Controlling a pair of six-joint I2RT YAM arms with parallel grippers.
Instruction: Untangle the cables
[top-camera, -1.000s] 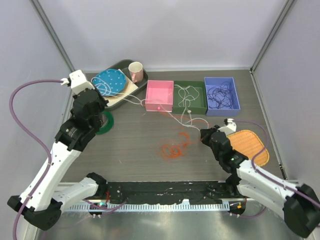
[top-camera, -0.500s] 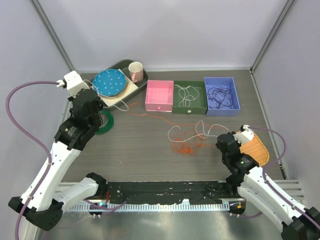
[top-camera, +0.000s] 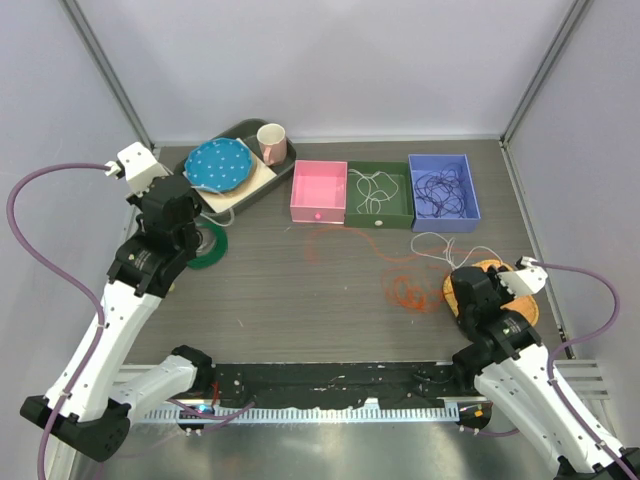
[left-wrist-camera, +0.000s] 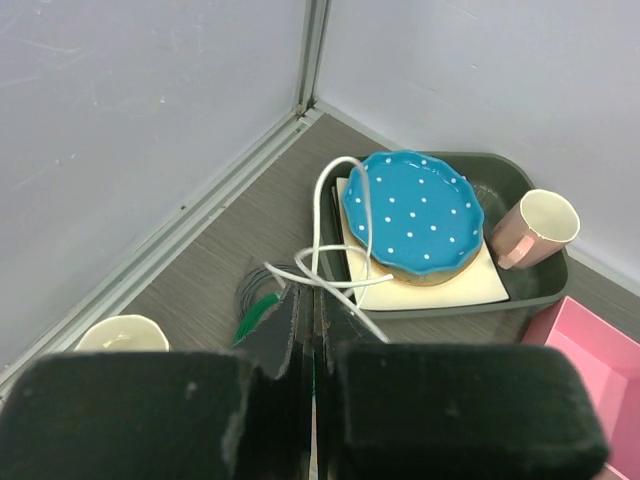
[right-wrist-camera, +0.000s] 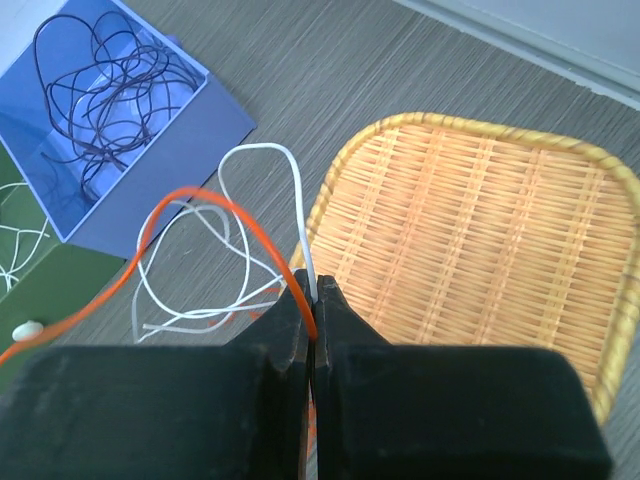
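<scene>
My left gripper (top-camera: 192, 232) is shut on a white cable (left-wrist-camera: 316, 210) that loops up over the blue dotted plate (left-wrist-camera: 415, 215). A green cable coil (top-camera: 212, 246) lies on the table under it, also seen in the left wrist view (left-wrist-camera: 258, 312). My right gripper (top-camera: 462, 290) is shut on a white cable (right-wrist-camera: 303, 225) and a red-orange cable (right-wrist-camera: 215, 197) at the edge of the woven mat (right-wrist-camera: 470, 240). White loops (top-camera: 436, 245) and a red-orange bunch (top-camera: 405, 293) lie left of it. A dark purple cable (top-camera: 443, 190) fills the blue box.
Pink box (top-camera: 319, 190), green box (top-camera: 392, 212) holding a white cable, and blue box (top-camera: 471, 190) stand in a row at the back. A dark tray (top-camera: 232, 135) at back left holds the plate and a pink cup (top-camera: 272, 143). A small cream bowl (left-wrist-camera: 120, 335) sits by the left wall.
My right gripper has pulled back to the right onto the woven mat, dragging the white and red-orange cables along with it. My left gripper has shifted slightly left, still holding its white cable.
</scene>
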